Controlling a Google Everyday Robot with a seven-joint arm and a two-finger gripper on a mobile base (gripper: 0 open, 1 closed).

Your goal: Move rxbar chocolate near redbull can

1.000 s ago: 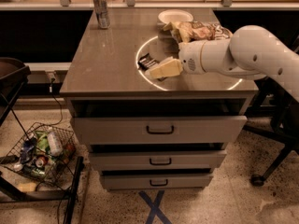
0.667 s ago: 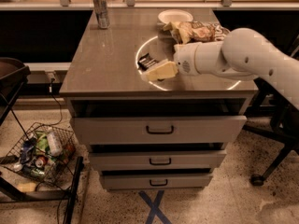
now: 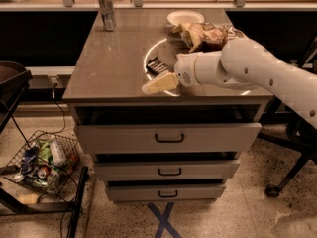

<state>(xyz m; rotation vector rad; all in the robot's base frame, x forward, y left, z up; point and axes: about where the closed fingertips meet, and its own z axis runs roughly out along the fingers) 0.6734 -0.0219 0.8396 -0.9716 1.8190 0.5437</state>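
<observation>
**Gripper Position Relative to Rxbar Chocolate and Redbull Can**

1. The gripper (image 3: 148,87) is showing as a single pale, tapered wedge just left of the frame centre. It is pointing toward the left edge of the frame and sitting low over the front part of the grey countertop (image 3: 109,63). This view is not revealing whether the gripper is open or closed.

2. The white arm (image 3: 247,66) is reaching in from the right edge of the frame and is covering the right front part of the countertop.

3. The rxbar chocolate (image 3: 157,65) is lying flat on the countertop at the centre of the frame. It is sitting just above the gripper in the picture, on the left arc of a bright ring-shaped reflection (image 3: 148,53). Whether the gripper is touching the bar cannot be determined.

4. The redbull can (image 3: 106,11) is standing upright in the upper left of the frame, at the far left corner of the countertop, well apart from the bar.

5. A white bowl (image 3: 185,18) is resting at the upper centre. A crumpled tan-and-brown chip bag (image 3: 203,33) is lying just below it, beside the arm.

6. Three drawers (image 3: 168,137) are stacking beneath the countertop. A wire basket (image 3: 42,165) holding assorted litter is sitting on the floor at lower left. A blue tape cross (image 3: 165,217) is marking the floor at the bottom centre.
</observation>
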